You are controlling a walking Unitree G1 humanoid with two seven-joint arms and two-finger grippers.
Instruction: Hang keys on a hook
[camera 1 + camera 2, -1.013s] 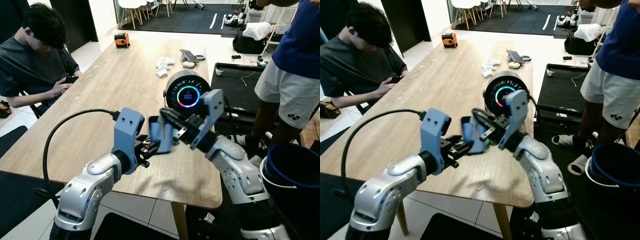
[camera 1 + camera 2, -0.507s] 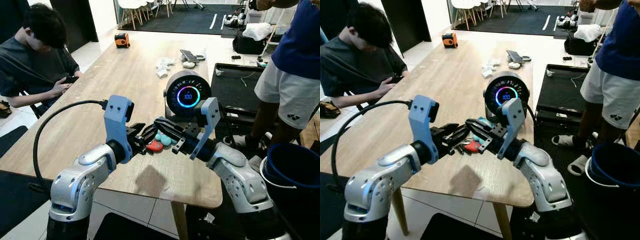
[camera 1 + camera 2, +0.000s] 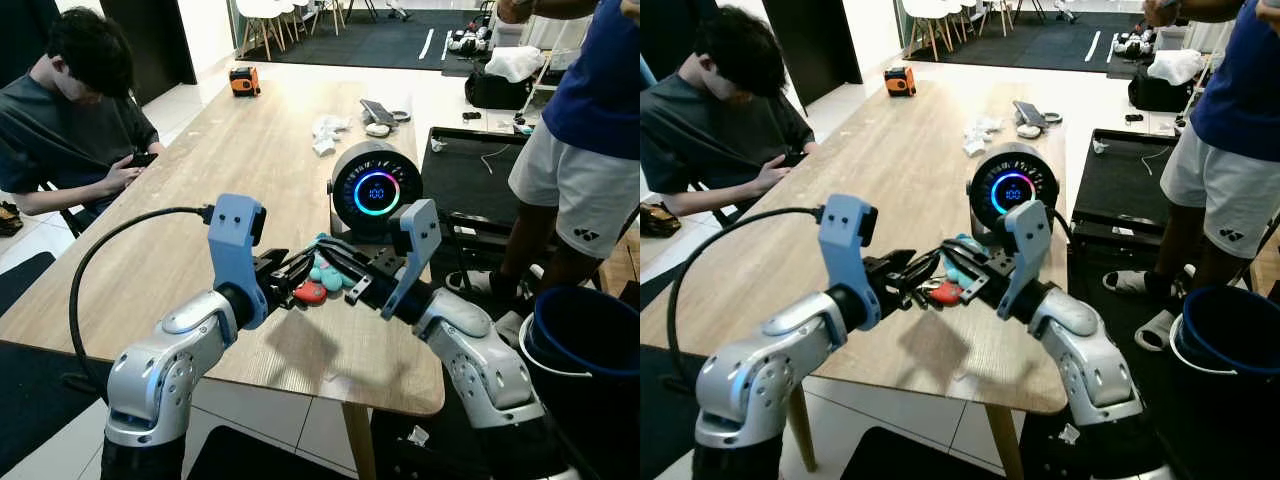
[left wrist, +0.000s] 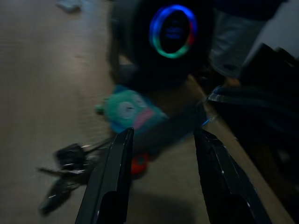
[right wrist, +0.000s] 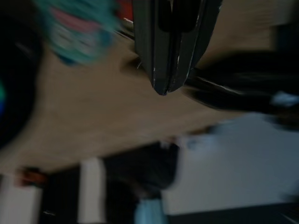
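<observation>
Fingers of the left gripper (image 4: 161,179) stand apart with nothing between them, hovering low over the near right part of the wooden table (image 3: 230,170) and aimed at the keys (image 4: 70,163), which lie flat on the tabletop beside a red fob (image 3: 309,292) and a teal plush charm (image 3: 326,277). Opposite it, the right gripper (image 5: 163,86) comes in from the right with its 2 fingers pressed together and holding nothing, its tips near the same cluster; from the head views the 2 grippers meet over the bunch from either side. Just beyond them, farther along the table, stands a round black speaker-like device (image 3: 372,180) with a glowing ring of blue, green and pink and small digits at its centre, reading 100. As for progress, I would judge the job barely begun: the keys are not yet lifted, no hook can be made out anywhere, and both the pickup and the hanging remain. Farther off on the table lie crumpled tissues (image 3: 326,131). A seated person (image 3: 75,120) at the far left looks down at a phone, and another person in white shorts (image 3: 570,190) stands at the right, a small logo on the shorts unreadable.
</observation>
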